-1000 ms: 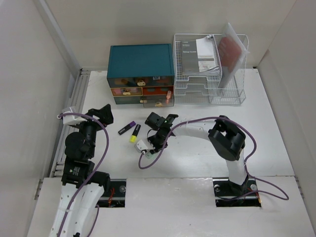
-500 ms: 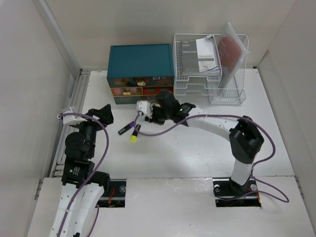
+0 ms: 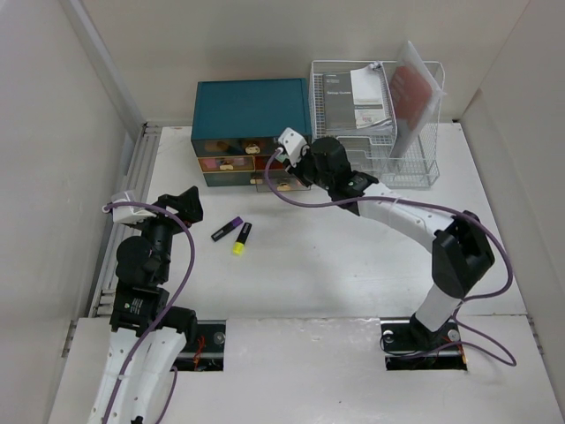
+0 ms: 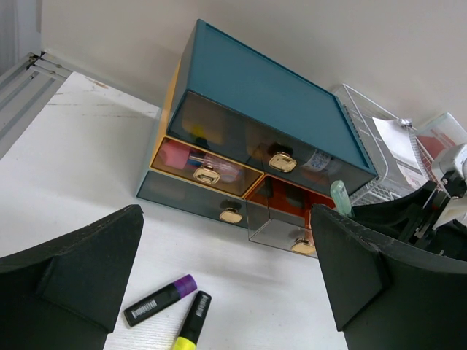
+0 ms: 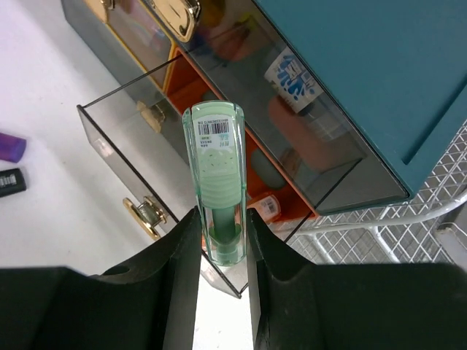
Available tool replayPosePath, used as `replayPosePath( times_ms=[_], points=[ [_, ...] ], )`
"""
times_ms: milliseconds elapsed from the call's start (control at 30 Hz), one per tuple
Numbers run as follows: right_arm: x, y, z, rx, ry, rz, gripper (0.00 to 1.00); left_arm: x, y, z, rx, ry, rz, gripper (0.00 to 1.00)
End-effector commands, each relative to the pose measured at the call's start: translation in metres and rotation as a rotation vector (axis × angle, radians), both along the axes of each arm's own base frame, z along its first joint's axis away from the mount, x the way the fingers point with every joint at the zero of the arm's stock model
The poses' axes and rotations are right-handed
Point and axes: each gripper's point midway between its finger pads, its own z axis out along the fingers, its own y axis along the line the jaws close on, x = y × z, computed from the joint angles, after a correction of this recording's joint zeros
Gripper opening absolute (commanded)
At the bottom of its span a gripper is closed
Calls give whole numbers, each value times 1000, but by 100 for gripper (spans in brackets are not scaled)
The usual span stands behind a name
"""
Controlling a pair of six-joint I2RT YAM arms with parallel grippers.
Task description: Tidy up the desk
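Right gripper [image 5: 222, 240], pinching a pale green tube [image 5: 214, 182], has swung over the teal chest's [image 3: 252, 106] open drawer [image 5: 120, 157], apparently for stowing; left gripper [image 4: 226, 281] spread.

Right gripper [image 5: 222, 244] is clamped on a pale green translucent tube [image 5: 217, 175], barcode label at the far end. The tube points at the pulled-out smoky drawer [image 5: 117, 157] (gold handle) of the teal chest [image 5: 379, 80]. Wire rack [image 5: 412, 237] at right. Purple marker end [image 5: 10, 146] and black marker end [image 5: 10, 182] lie at the left edge on the white bench [image 5: 51, 95].
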Motion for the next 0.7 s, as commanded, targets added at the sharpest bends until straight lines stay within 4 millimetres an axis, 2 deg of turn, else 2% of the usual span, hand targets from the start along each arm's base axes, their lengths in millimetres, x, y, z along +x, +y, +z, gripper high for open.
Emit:
replayPosePath(
  times_ms=[0, 100, 167, 200, 267, 300, 333, 467, 633, 667],
  points=[
    [17, 1, 25, 51, -77, -81, 0, 0, -2, 12, 7, -48, -12, 98],
    [23, 0, 17, 25, -75, -99, 2, 2, -3, 10, 9, -39, -12, 98],
    [29, -5, 16, 6, -88, -133, 9, 2, -3, 10, 9, -39, -12, 98],
    [30, -4, 10, -2, -79, -133, 9, 2, -3, 10, 9, -39, -12, 98],
    [33, -7, 4, -16, -76, -154, 16, 2, -3, 10, 9, -39, -12, 98],
    [34, -6, 9, -16, -88, -152, 18, 2, -3, 10, 9, -39, -12, 98],
    [36, -7, 3, -28, -82, -163, 27, 2, -3, 10, 9, -39, -12, 98],
    [37, -9, 3, -31, -84, -174, 46, 2, -3, 10, 9, -39, -12, 98],
    [33, -6, 13, -9, -92, -145, 55, 2, -3, 10, 9, -39, -12, 98],
    [30, -6, 25, 9, -106, -135, 55, 2, -3, 10, 9, -39, -12, 98]
  ],
)
